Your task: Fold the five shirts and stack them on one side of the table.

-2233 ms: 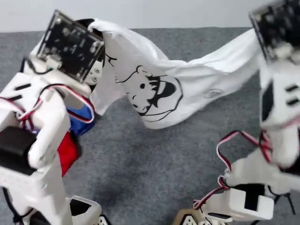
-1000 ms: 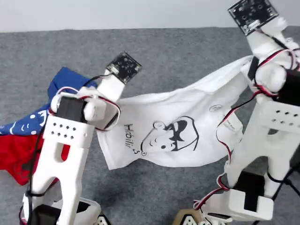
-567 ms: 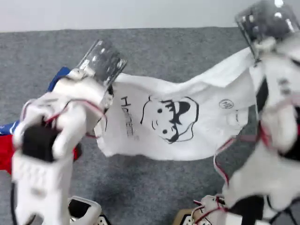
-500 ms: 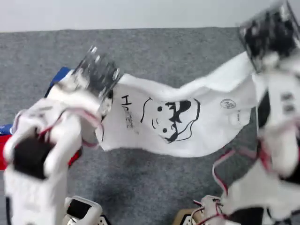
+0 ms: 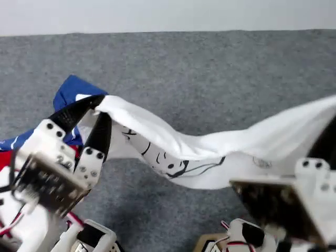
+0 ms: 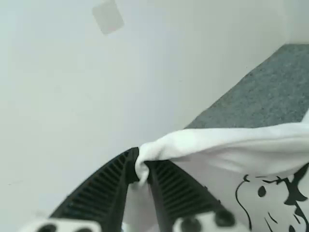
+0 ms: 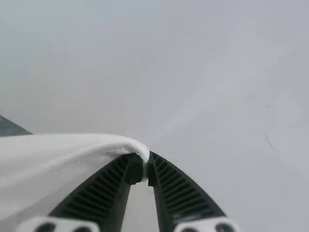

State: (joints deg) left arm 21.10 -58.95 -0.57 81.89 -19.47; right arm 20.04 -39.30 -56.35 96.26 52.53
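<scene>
White shirt [image 5: 210, 152] hangs stretched above the table [image 5: 210, 68], print crumpled, its three-o'clock end cut off. I see my left gripper [image 6: 140, 170], raised at nine o'clock, and right gripper [image 7: 145, 170] each pinched on an edge.

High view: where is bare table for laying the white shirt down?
The grey fabric-covered table is bare along the far side, between the wall and the white cartoon-print shirt. A smaller patch lies below it, by the arm bases. Crowded at left: crumpled blue shirt, red shirt, left pincer.
</scene>
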